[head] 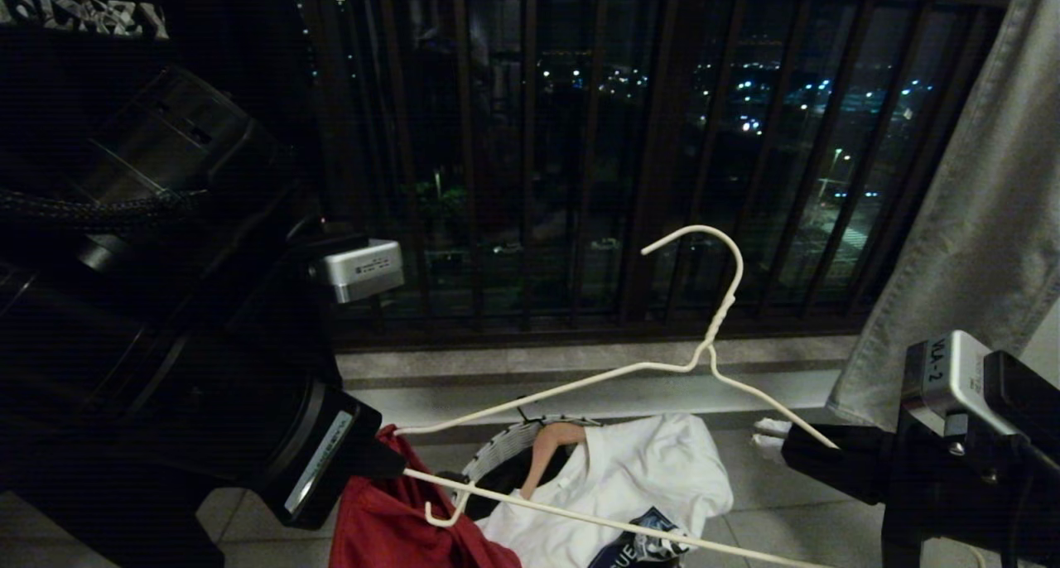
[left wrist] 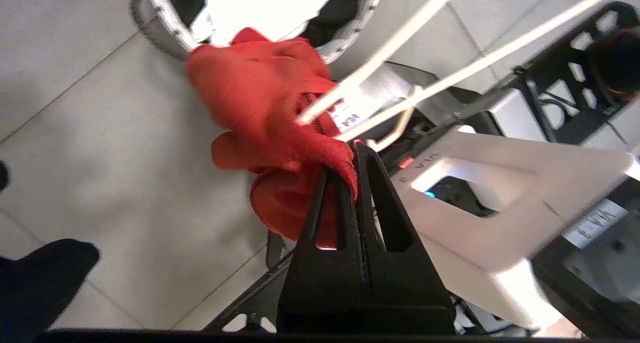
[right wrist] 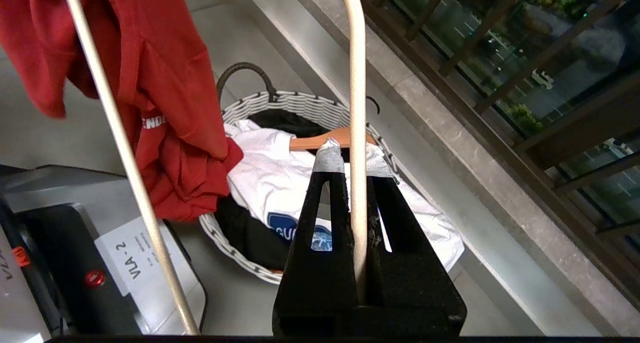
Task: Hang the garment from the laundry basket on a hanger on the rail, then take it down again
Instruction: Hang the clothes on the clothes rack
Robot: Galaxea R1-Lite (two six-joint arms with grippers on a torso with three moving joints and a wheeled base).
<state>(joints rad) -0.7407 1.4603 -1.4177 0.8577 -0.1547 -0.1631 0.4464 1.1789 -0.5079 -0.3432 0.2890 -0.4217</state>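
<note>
Two tools clamped: left tool pinching the red garment beside the basket, right tool closed on one shoulder of the white hanger above it; red cloth bunched at the fingertips only in the left wrist view, "ENDL" lettering only in the right.
</note>
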